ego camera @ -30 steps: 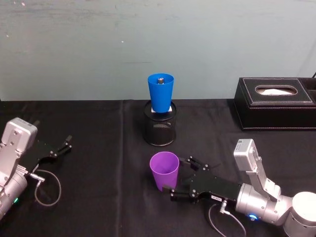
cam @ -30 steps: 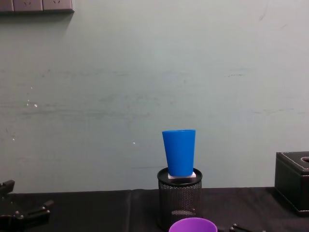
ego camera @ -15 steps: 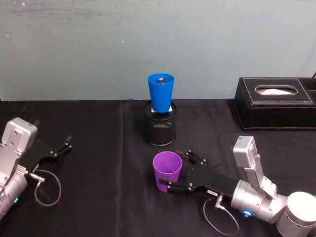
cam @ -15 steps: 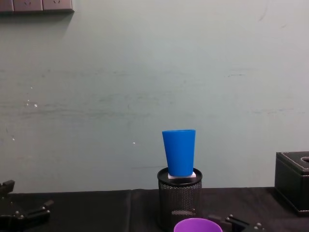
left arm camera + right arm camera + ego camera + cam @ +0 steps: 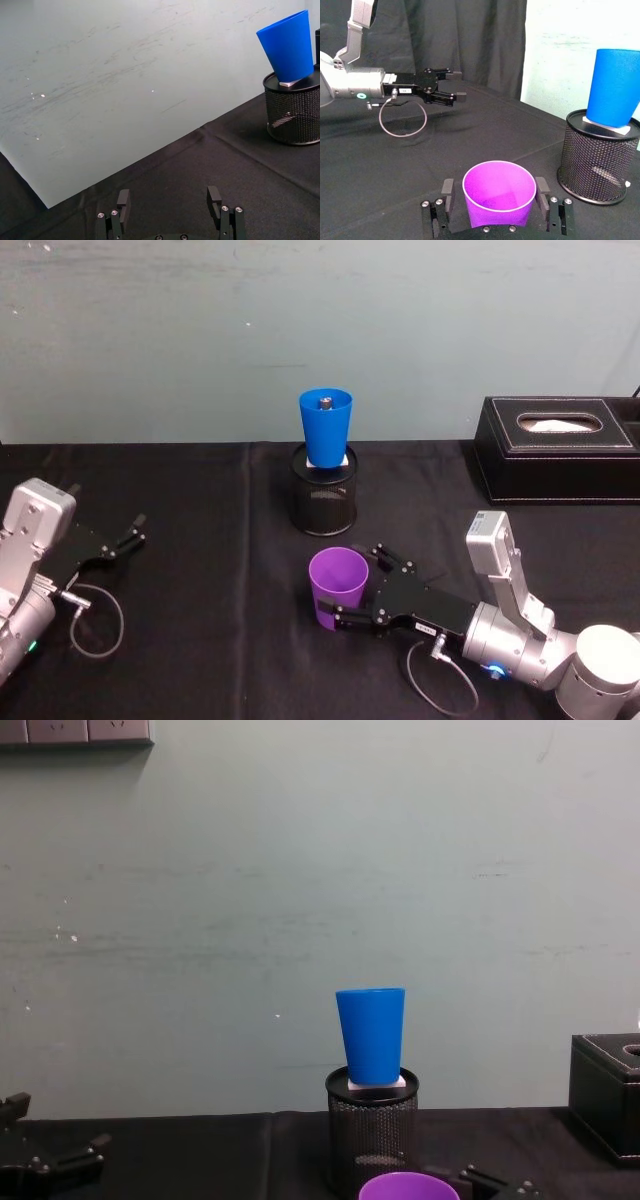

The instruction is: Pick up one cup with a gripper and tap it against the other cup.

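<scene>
Head view, with wrist and chest views of the same moment. We see the purple cup (image 5: pixel 337 583) standing upright on the black-draped table (image 5: pixel 200 640), near the front and a little right of centre. The right hand (image 5: pixel 357 586) reaches in low from the right and is spread wide about the cup. One of its fingers (image 5: pixel 447 193) lies on each side of the wall, below the rim. In the right wrist view a narrow gap shows on one side (on the other side we cannot tell whether the pad touches). The cup's base rests on the cloth.

Behind it, just beyond the purple cup and apart from it, stands a black mesh holder (image 5: pixel 322 505). The blue cup (image 5: pixel 326 427) sits upright on top of this holder, on a small white piece. A small dark object lies inside the blue cup. The left hand (image 5: pixel 135 530) lies low at the far left of the table, well apart from both cups. Its two fingers are parted and hold nothing. A black tissue box (image 5: pixel 560 450) stands at the back right.
</scene>
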Available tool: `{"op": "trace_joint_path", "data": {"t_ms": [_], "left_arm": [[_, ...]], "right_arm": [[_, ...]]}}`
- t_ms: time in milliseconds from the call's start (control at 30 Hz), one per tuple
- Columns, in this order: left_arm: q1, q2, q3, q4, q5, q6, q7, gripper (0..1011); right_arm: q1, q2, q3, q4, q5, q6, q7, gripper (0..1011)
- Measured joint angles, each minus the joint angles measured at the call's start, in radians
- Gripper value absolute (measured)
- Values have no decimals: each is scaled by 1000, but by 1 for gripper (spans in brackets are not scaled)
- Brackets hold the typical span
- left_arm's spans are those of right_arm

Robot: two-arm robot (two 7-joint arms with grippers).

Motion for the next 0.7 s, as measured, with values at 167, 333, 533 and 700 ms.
{"op": "trace_joint_path", "data": {"t_ms": [167, 333, 533, 700], "left_arm": [[0, 0, 0, 0, 0, 0, 0, 1000], [0, 0, 0, 0, 0, 0, 0, 1000], [0, 0, 0, 0, 0, 0, 0, 1000], [0, 0, 0, 0, 0, 0, 0, 1000]], "right_arm": [[0, 0, 0, 0, 0, 0, 0, 1000], [0, 1, -1, 0, 0, -1, 0, 954], [-1, 1, -1, 0, 0, -3, 0, 822], [-1, 2, -1, -1, 0, -4, 1, 787]]}}
